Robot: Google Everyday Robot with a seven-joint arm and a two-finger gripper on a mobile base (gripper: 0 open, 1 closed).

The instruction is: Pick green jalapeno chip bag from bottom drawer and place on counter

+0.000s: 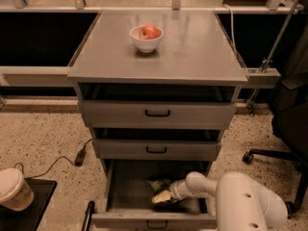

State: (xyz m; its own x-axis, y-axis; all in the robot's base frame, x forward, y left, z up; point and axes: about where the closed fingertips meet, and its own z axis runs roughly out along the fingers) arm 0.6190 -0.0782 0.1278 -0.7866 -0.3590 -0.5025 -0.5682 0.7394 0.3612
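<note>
**A:** how many drawers on this cabinet?

**B:** Three grey ones, all pulled out a bit, with one black handle each. The bottom drawer (126,189) sticks out furthest.

**A:** and the chips?

**B:** One green jalapeno chip bag (158,183), lying inside the bottom drawer, roughly mid-floor. The one white arm (243,201) reaches in from the right, and its tool (161,197) sits right at the bag's near edge. Whether it's spread or pinching the bag, honestly can't tell.

**A:** anything up top?

**B:** The surface (192,52) carries one white bowl (146,42) with one red apple (150,31) in it. One paper cup (13,189) is at bottom left.
</note>
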